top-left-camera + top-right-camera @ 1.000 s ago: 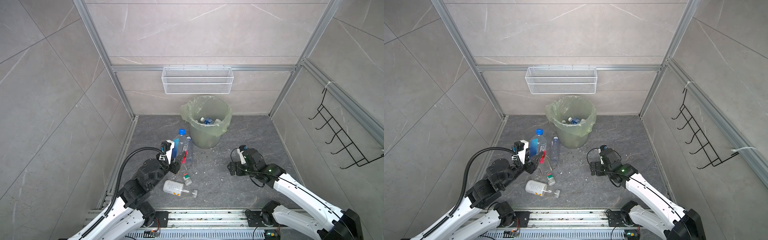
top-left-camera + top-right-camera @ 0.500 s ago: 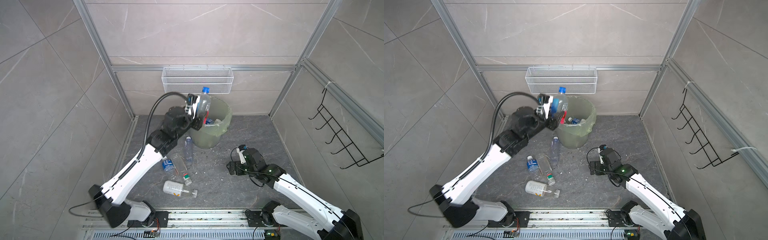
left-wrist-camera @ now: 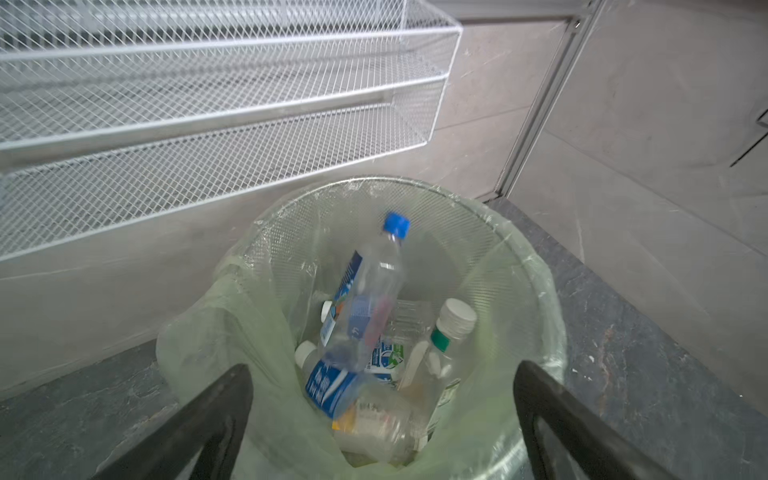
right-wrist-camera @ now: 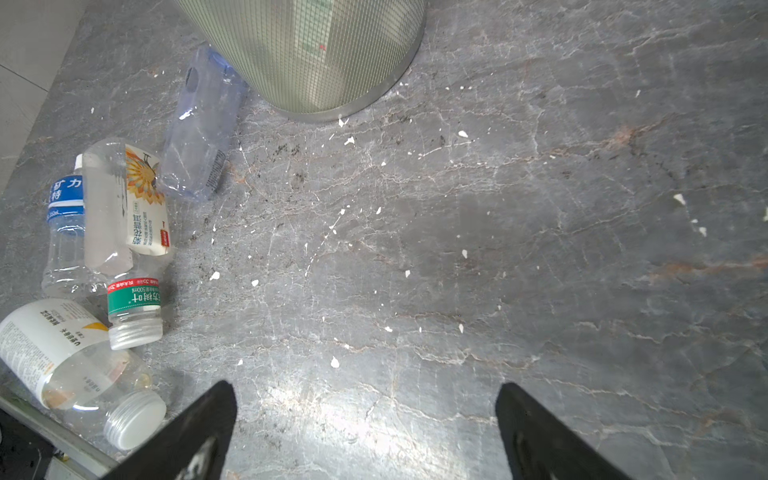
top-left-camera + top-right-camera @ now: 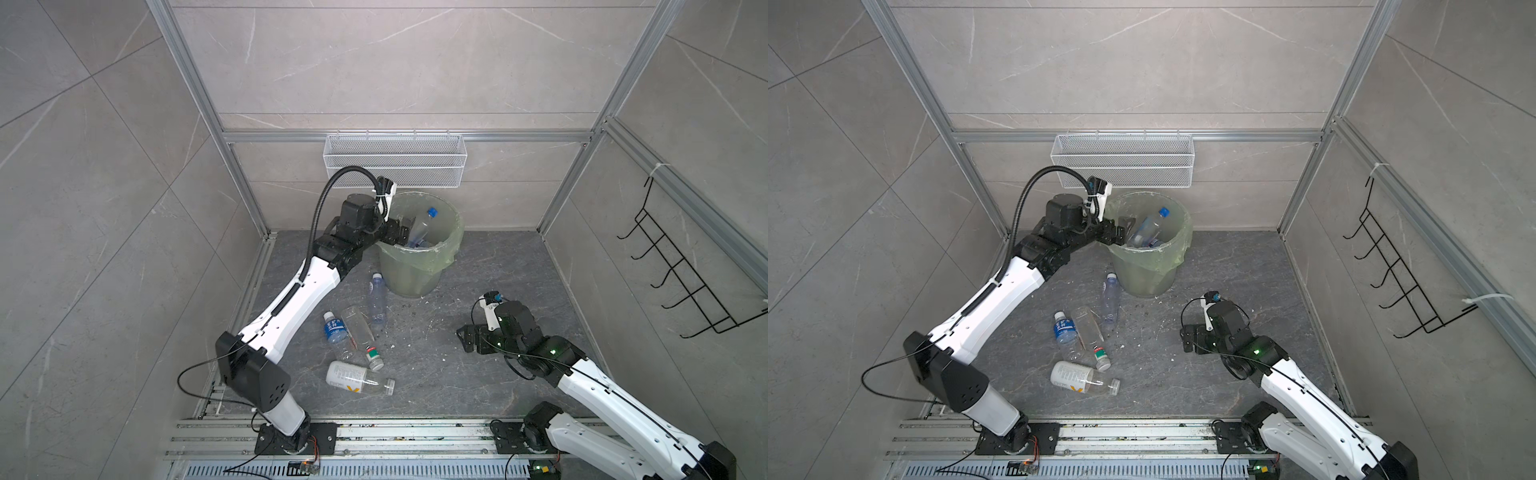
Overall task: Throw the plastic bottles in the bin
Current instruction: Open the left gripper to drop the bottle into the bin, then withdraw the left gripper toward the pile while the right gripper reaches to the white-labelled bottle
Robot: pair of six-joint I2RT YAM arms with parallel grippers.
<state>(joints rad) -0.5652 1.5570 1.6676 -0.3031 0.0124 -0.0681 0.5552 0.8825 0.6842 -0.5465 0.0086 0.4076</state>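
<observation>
Hanging spread over the 9 o'clock rim of the bin (image 5: 409,274), the left gripper (image 3: 382,372) pinches nothing. A blue-capped bottle (image 3: 365,299) leans inside, free of the jaws, cap up near the rim. Four bottles (image 5: 357,380) lie on the floor (image 5: 436,374) at the bin's 7 o'clock. The right gripper (image 4: 365,390), also spread, hovers at 4 o'clock. Pulling back low, the left gripper could snag the bag (image 5: 451,249) and tip the bin.

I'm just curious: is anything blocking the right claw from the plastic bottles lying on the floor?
Nothing visible. The open right claw hangs over the grey stone floor, and only bare floor separates it from the four clear plastic bottles.
</observation>
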